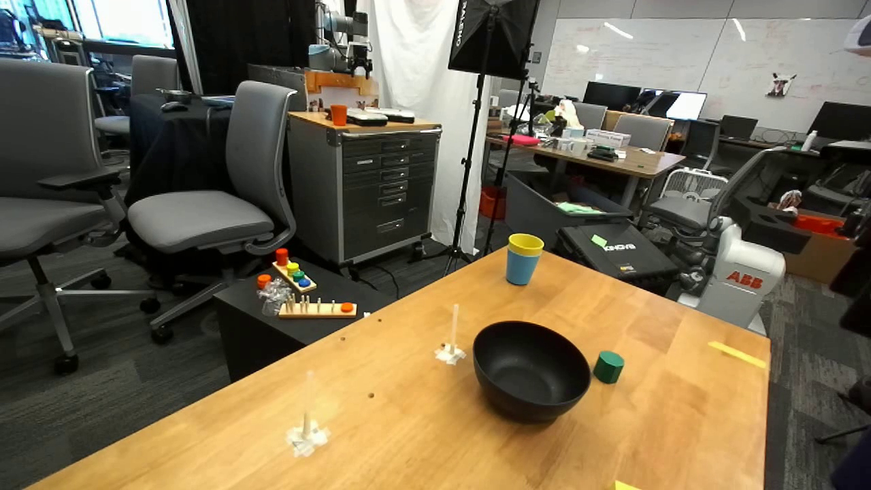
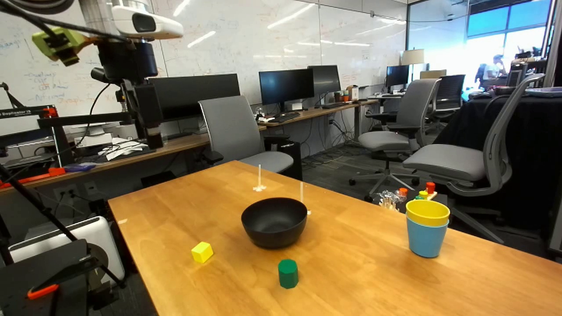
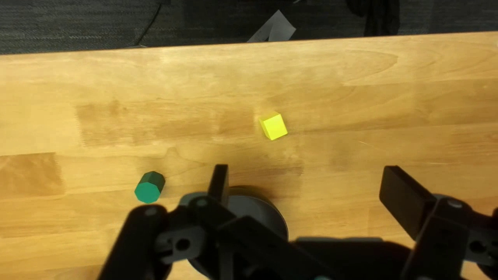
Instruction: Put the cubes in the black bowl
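The yellow cube point(image 2: 202, 252) lies on the wooden table to the left of the black bowl point(image 2: 274, 226) in an exterior view. The dark green block point(image 2: 288, 274) stands upright in front of the bowl there. In an exterior view the green block point(image 1: 608, 367) is beside the bowl point(image 1: 524, 381), and the yellow cube point(image 1: 624, 486) barely shows at the bottom edge. My gripper point(image 3: 305, 171) is open and empty, high above the table. In the wrist view the yellow cube point(image 3: 274, 126) is ahead of the fingers, the green block point(image 3: 148, 188) is left, and the left finger partly hides the bowl point(image 3: 260, 216).
Stacked yellow and blue cups point(image 2: 426, 230) stand at the right of the table in an exterior view. Two thin upright sticks point(image 1: 454, 330) point(image 1: 306, 415) are taped to the table beyond the bowl. A yellow tape strip point(image 1: 737, 354) lies near the table edge.
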`<move>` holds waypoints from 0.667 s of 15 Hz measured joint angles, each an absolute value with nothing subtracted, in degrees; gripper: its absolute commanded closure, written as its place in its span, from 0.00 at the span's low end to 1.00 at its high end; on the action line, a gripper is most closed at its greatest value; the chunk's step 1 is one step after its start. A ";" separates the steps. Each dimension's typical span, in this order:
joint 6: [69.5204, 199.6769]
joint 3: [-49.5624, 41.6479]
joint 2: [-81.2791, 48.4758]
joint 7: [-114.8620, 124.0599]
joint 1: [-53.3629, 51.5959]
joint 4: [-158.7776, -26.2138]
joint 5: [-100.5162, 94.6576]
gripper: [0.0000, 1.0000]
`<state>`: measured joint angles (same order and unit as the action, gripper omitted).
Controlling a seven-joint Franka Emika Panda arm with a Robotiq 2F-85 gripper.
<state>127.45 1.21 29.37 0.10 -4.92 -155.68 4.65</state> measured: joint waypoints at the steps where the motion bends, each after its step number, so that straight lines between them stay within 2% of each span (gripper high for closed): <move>1: 129.14 1.30 28.63 0.03 -5.53 -156.34 5.19 0.00; 10: 147.07 1.83 14.91 -0.93 -8.51 -158.19 6.31 0.00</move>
